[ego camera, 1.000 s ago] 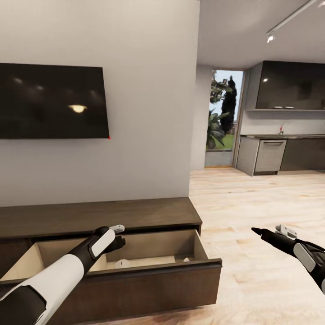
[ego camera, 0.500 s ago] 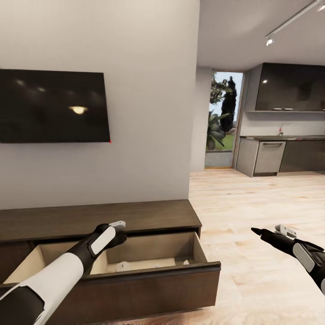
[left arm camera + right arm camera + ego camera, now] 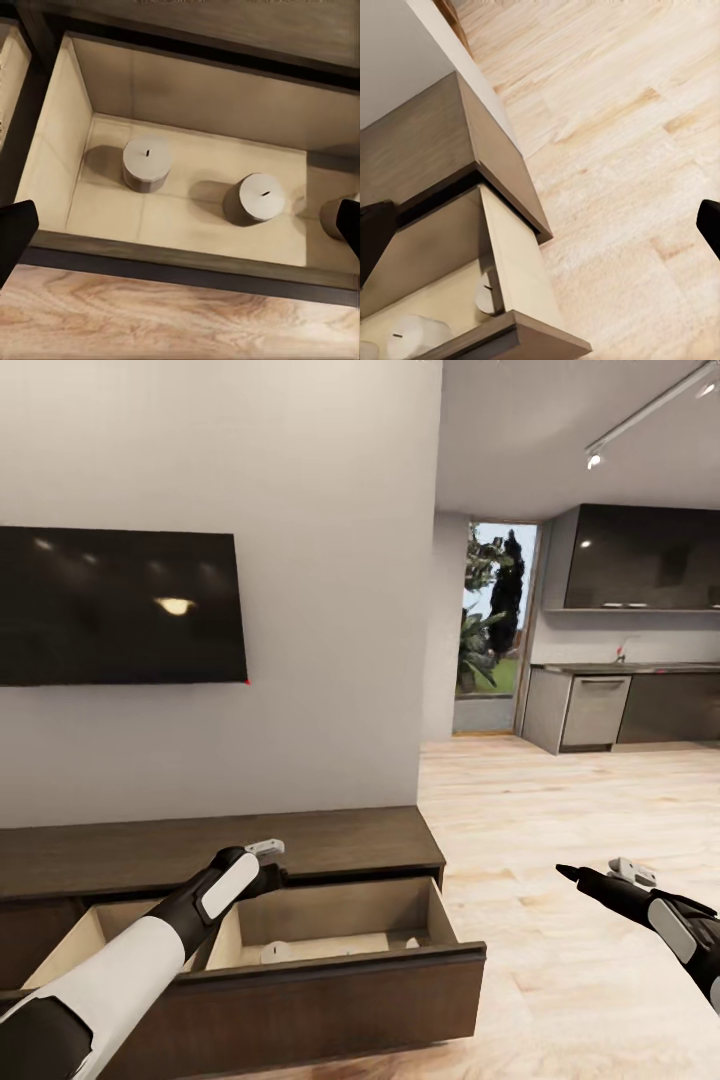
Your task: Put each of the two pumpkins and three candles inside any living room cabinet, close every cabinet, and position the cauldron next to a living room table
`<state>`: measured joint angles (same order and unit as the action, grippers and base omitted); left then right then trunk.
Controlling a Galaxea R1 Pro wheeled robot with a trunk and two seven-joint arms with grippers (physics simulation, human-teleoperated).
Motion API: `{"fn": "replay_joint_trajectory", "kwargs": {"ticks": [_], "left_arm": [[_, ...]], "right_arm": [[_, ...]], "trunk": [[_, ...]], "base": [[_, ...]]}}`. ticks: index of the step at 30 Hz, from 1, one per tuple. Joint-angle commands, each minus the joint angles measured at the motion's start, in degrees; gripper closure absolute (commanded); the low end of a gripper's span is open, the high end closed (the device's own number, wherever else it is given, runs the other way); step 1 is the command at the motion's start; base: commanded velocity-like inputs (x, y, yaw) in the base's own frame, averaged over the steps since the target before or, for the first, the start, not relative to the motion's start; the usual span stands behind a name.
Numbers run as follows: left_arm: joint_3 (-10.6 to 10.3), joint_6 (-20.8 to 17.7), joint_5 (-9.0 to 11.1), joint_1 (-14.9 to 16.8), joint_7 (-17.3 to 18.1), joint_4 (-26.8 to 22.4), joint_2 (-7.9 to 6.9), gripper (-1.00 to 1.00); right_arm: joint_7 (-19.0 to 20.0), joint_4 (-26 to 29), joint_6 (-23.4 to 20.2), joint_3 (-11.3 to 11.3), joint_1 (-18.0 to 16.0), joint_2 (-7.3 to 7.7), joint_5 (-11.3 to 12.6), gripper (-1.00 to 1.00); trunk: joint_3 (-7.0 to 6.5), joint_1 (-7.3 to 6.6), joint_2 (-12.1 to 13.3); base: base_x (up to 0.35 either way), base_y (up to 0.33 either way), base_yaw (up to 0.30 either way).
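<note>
1. The cabinet (image 3: 330, 840), a long low dark-brown unit, stands against the white wall under a wall-mounted TV (image 3: 115, 605); its right-hand drawer (image 3: 330, 960) is pulled out, showing pale beige insides.
2. The left wrist view looks down into that drawer: 2 short grey candles (image 3: 146, 163) (image 3: 259, 197) stand upright on its floor, apart from each other, and part of a 3rd candle (image 3: 331, 217) shows at the edge behind a dark fingertip.
3. The right wrist view also catches pale candles (image 3: 416, 335) in the drawer, next to its side wall.
4. The left gripper (image 3: 268, 857) hangs above the open drawer, near the cabinet's top edge. Its dark fingertips (image 3: 15, 229) sit at opposite borders of the left wrist view, so it is spread wide and holds nothing.
5. The right gripper (image 3: 598, 873) is held out over the light wood floor (image 3: 560, 800), well apart from the cabinet, fingers spread and nothing between them.
6. Beyond the wall, dark grey kitchen cabinets (image 3: 640, 560) and a doorway to greenery (image 3: 495, 620) are visible.
</note>
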<state>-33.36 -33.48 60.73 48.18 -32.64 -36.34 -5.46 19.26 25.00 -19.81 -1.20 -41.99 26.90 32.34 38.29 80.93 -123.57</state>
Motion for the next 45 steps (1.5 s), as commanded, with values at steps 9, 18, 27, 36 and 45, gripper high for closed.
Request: {"fn": "replay_joint_trajectory", "kwargs": {"ticks": [9,18,27,36,45], "left_arm": [[-0.31,-0.09,0.68,0.07,-0.53,-0.13,-0.08,-1.00],[-0.30,-0.09,0.63,0.07,-0.57,-0.13,-0.08,-1.00],[-0.30,-0.09,0.63,0.07,-0.56,-0.13,-0.08,-1.00],[-0.30,-0.09,0.68,0.07,-0.56,-0.13,-0.08,-1.00],[-0.36,-0.09,0.66,0.07,-0.57,-0.13,-0.08,-1.00]], "right_arm": [[0.08,0.04,-0.25,-0.11,-0.02,0.02,0.31,-1.00],[0.08,0.05,-0.20,-0.06,-0.03,0.00,0.27,-1.00],[0.08,0.12,-0.16,-0.03,-0.03,0.00,0.27,-1.00],[0.08,0.17,-0.14,0.14,-0.02,0.00,0.10,-1.00],[-0.04,0.05,1.83,0.07,-0.04,-0.22,-3.81,-1.00]], "trunk": [[-1.55,-1.99,3.59],[-3.16,-3.97,7.20],[-4.78,-5.94,10.81],[-6.40,-7.92,14.42],[-8.01,-9.90,18.03]], "base": [[-0.002,0.000,0.000],[-0.140,0.021,0.000],[-0.010,0.002,0.000],[-0.186,0.045,0.000],[-0.321,0.090,0.000]]}}
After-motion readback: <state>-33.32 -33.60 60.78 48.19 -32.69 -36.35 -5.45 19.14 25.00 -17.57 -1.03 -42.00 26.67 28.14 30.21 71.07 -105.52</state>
